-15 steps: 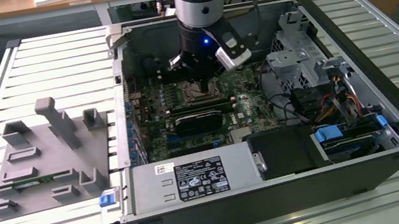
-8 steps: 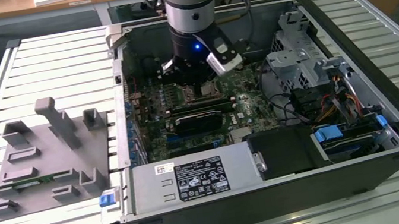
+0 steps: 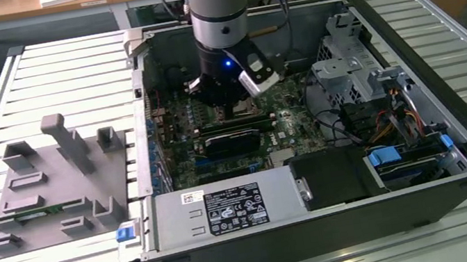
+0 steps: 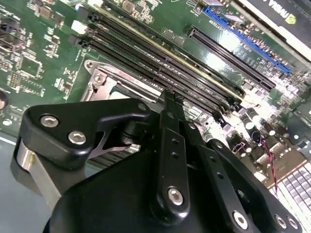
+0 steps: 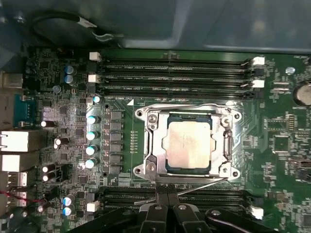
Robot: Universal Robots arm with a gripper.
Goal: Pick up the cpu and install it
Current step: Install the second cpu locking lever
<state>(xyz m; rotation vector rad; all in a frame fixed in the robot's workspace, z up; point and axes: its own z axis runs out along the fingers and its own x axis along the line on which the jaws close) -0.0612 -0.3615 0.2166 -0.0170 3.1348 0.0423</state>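
The cpu (image 5: 188, 143), a small square chip with a silvery top, lies flat inside the metal socket frame (image 5: 146, 145) on the green motherboard in the first wrist view. My gripper (image 5: 167, 198) hangs just off one side of the socket, over the memory slots, with its black fingers pressed together and nothing between them. In the second wrist view the gripper (image 4: 169, 99) points down beside the socket frame (image 4: 104, 80). In the exterior view the gripper (image 3: 228, 107) reaches down into the open computer case (image 3: 454, 103) above the board's middle.
Rows of memory slots (image 5: 175, 73) run on both sides of the socket. A black block (image 3: 230, 140) lies on the board near the gripper. The grey power supply (image 3: 227, 209), drive cage (image 3: 345, 64) and cables (image 3: 345, 127) crowd the case. A grey fixture tray (image 3: 53, 180) sits at the exterior view's left.
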